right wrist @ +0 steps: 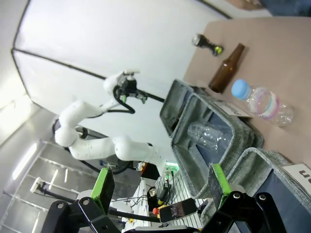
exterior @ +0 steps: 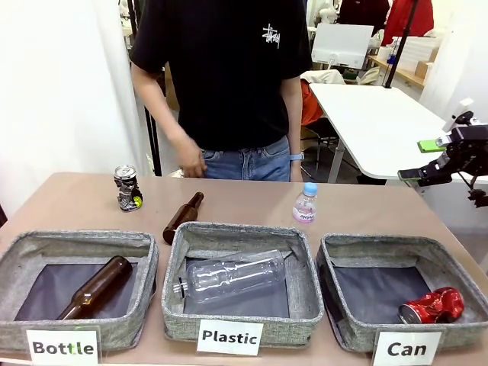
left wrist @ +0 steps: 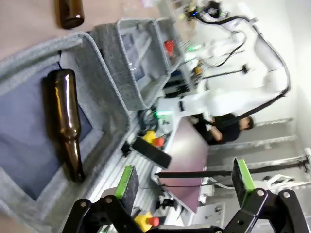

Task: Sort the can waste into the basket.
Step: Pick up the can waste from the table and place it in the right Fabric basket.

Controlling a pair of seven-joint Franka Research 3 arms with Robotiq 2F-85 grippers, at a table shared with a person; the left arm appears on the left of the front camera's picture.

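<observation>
- Brown table (exterior: 366,210) w/ three grey bins in a row. A person stands at the far side.
- Red can (exterior: 431,306) is in the Can basket (exterior: 381,242) already. It lies on its side, low down and well below the right gripper (exterior: 422,160).
- Dark can (exterior: 128,188) isn't in yet. It stands up on the table, silver top up, so its long way runs up & down.
- Right gripper: fingers spread wide, nothing in it. It hangs up high by the far right corner of the table.
- From the right gripper the dark can is way off, across the whole table and past the other two bins.
- Left gripper (left wrist: 184,182): fingers spread wide too, nothing btwn them.
- Bottle bin (left wrist: 109,87) w/ a brown bottle (left wrist: 65,116) inside sits under and ahead of the left gripper.
- So the left gripper is prob. the closer one. The dark can stands just past the back of that bin, on the far left.
- Person's hand (exterior: 191,162) hangs near the dark can but not touching it. It's blurry.
- Next move, I think: come down from above onto the dark can, b/c it stands up. Then carry it all the way over to the Can basket at the other end.
- Watch out: a second bottle (exterior: 183,217) lies on the table near the dark can and could get bumped.
</observation>
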